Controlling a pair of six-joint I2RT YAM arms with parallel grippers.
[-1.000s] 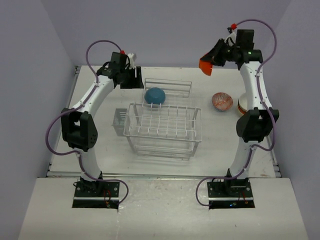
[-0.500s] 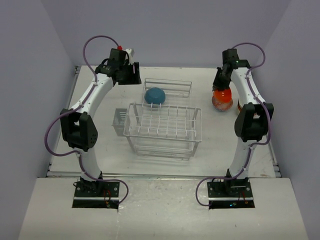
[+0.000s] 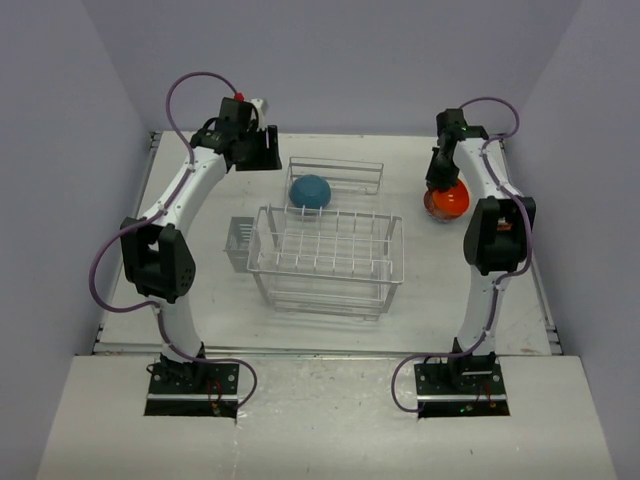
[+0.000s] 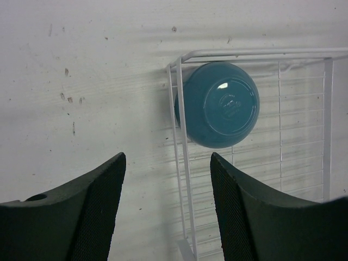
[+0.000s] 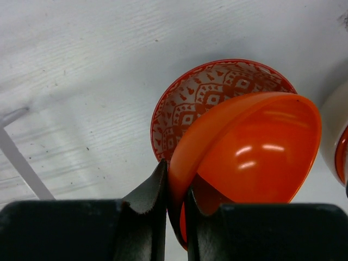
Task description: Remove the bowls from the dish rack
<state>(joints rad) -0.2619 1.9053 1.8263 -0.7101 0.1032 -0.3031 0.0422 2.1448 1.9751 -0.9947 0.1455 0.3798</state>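
Observation:
My right gripper (image 5: 176, 187) is shut on the rim of an orange bowl (image 5: 255, 157) and holds it over a red patterned bowl (image 5: 201, 92) on the table; both show at the far right in the top view (image 3: 444, 200). A blue bowl (image 4: 217, 103) lies upside down in the back part of the white wire dish rack (image 4: 182, 141), also in the top view (image 3: 310, 190). My left gripper (image 4: 168, 196) is open and empty, hovering above the rack's back left corner. The rack's main basket (image 3: 325, 258) looks empty.
A small side cutlery cup (image 3: 238, 245) hangs on the rack's left. The edge of a cream bowl (image 5: 337, 141) sits right of the patterned bowl. Grey walls close in the table on three sides.
My right arm swung down from high above the back right and lowered the orange bowl onto the patterned bowl. My left gripper shifted slightly.

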